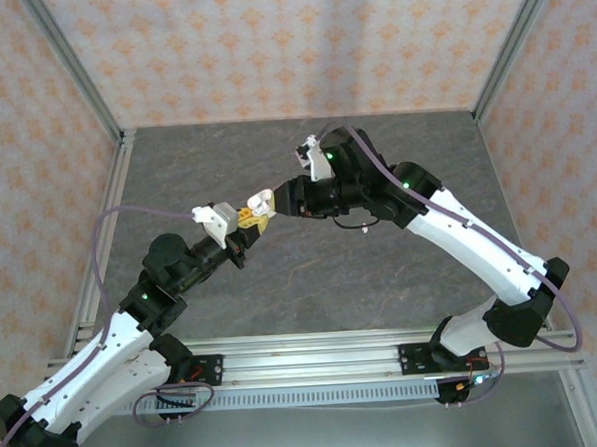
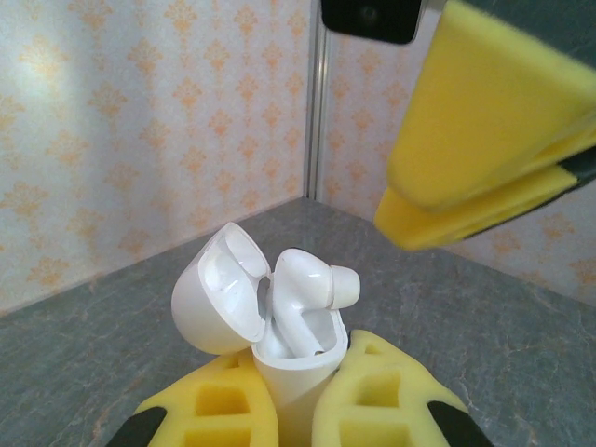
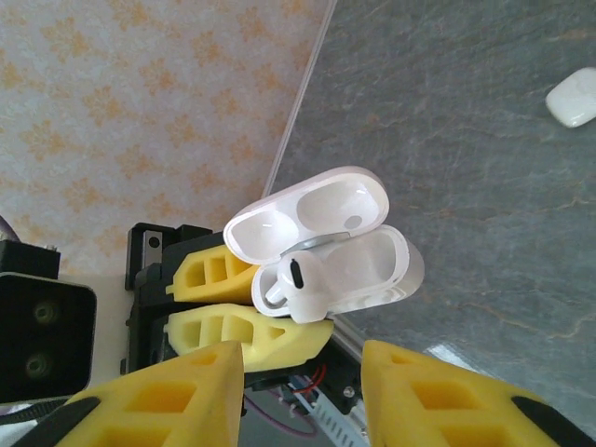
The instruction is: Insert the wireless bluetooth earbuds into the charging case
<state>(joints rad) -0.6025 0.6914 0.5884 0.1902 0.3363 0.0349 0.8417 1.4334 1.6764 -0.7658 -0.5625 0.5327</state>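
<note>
At the left, our left pincer is clenched on the charging case, whose lid stands open. One earbud sits in a well, stem down and head sticking out of the mouth. Further right, the right pincer is released and empty, just beside the earbud. We judge it the nearer one to push along the stem.

Bright, even, diffuse light from overhead fills all three views, leaving only faint soft shadows on the grey table and a mild sheen on the white charging case (nothing blown out), while the nearest foreground goes slightly soft.
</note>
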